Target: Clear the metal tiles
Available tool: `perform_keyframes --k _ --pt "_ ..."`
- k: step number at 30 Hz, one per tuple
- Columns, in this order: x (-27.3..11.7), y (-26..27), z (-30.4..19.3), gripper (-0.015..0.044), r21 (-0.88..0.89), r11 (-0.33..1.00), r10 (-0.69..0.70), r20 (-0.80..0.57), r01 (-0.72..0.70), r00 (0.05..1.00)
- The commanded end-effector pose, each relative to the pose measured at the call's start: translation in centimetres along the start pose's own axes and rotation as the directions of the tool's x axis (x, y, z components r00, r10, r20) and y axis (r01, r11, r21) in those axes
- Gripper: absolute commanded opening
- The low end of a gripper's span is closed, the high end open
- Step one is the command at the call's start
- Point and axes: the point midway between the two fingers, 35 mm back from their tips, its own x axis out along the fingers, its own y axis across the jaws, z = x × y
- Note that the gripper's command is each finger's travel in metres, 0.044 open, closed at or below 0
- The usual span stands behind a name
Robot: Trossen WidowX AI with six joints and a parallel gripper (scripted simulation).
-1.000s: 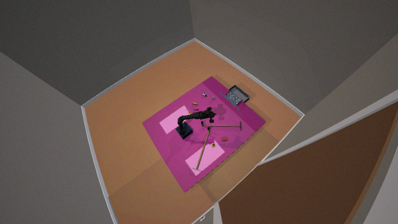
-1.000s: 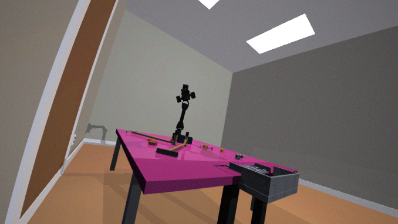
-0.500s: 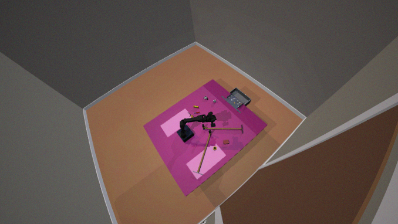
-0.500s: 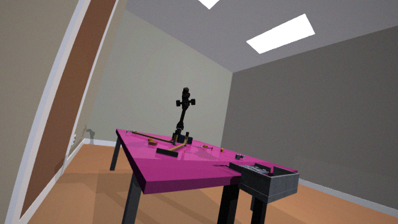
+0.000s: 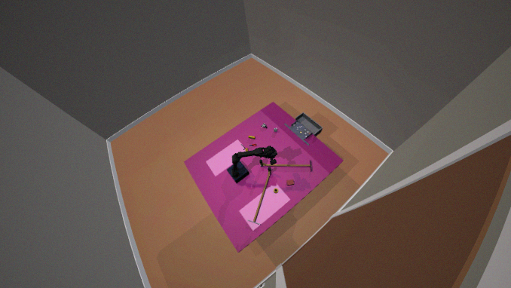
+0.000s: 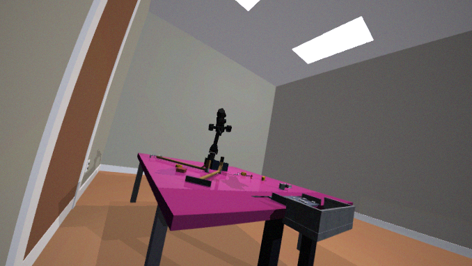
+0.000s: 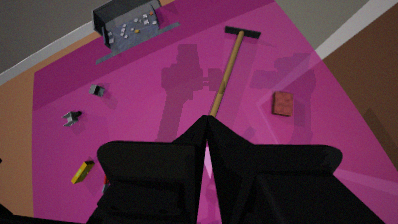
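My gripper (image 7: 206, 119) is shut and empty, high above the table. A long wooden-handled tool with a broad dark head (image 5: 288, 165) (image 6: 210, 175) (image 7: 230, 70) lies on the table beyond the fingertips, which hide its near end in the wrist view. A second long-handled tool (image 5: 262, 196) (image 6: 181, 163) has a thin grey head and lies toward the other side. The steel plate (image 7: 142, 38) is at the table's far edge, with several small metal tiles (image 7: 146, 21) scattered on it. The grey catch box (image 5: 320, 131) (image 6: 334, 221) adjoins its far end; its inside is partly hidden.
A reddish block (image 5: 290, 182) (image 6: 181, 170) (image 7: 283, 104) lies beside the dark-headed tool. A yellow ring (image 5: 276, 191) is near the second tool. A yellow cylinder (image 5: 252, 137) (image 7: 82, 172) and two small grey parts, one a block (image 5: 275, 130) (image 7: 97, 90), lie on the box's side of the arm.
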Motion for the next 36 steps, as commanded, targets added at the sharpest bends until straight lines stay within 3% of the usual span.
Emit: perform_keyframes --k 1,18,36 --pt "1.0 -0.1 -1.5 0.0000 -0.052 0.999 -0.016 -0.067 0.013 0.998" --pt "3.4 0.2 -7.3 0.0000 -0.277 0.961 -0.068 -0.316 -0.023 0.946" --pt "4.3 0.4 -13.2 0.0000 -0.474 0.861 -0.132 -0.555 -0.182 0.821"
